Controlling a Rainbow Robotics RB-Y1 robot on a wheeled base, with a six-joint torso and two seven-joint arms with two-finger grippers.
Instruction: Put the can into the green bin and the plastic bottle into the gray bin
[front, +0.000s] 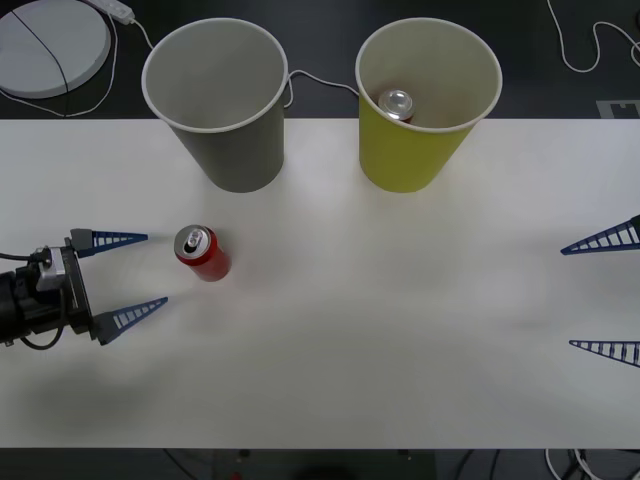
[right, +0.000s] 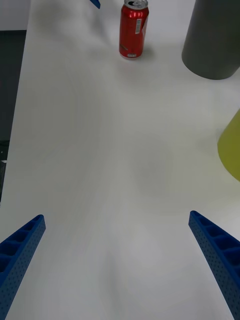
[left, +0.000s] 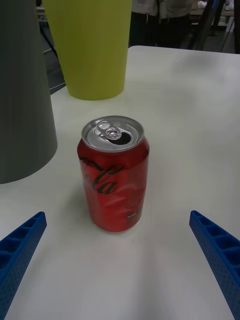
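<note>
A red can (front: 201, 253) with a silver top stands upright on the white table, in front of the gray bin (front: 240, 150). My left gripper (front: 155, 269) is open just left of the can, its fingers (left: 22, 240) short of it on either side, not touching. In the left wrist view the can (left: 114, 175) stands close ahead, with the gray bin (left: 22, 100) and the green bin (left: 90, 45) behind. The green bin (front: 410, 155) stands at the back right with another can (front: 396, 103) inside. My right gripper (front: 568, 297) waits open at the right edge. The plastic bottle is out of view.
The table (front: 380, 330) is bare across its middle and front. In the right wrist view the can (right: 133, 29) and the gray bin (right: 212, 40) are far off. A white round device (front: 50, 45) and cables (front: 320, 80) lie on the dark floor behind the table.
</note>
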